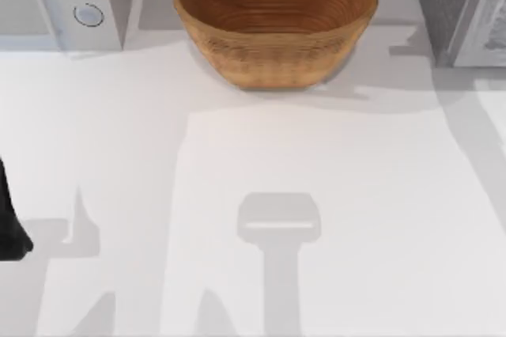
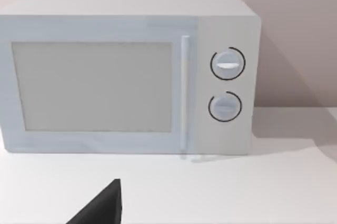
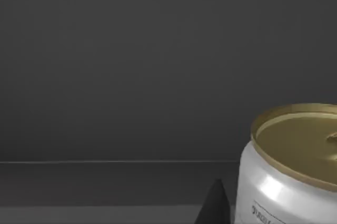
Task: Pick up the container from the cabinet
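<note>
A white can with a gold lid (image 3: 287, 166) is sitting inside the dark cabinet, just beside the right claw's fingertip (image 3: 215, 205); whether that claw is open, I cannot tell. The left arm (image 1: 9, 222) is idling at the counter's (image 1: 332, 195) left edge.

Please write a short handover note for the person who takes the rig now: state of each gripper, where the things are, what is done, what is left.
Left arm: parked at the table's left edge, facing the microwave.
Right gripper: inside the dark cabinet; one fingertip shows beside the can.
Can: white with a gold lid, standing upright in the cabinet, not lifted.
Basket: at the table's back, middle.
Done: right arm has reached the can.
Left: grasp the can, lift it, bring it out.
</note>
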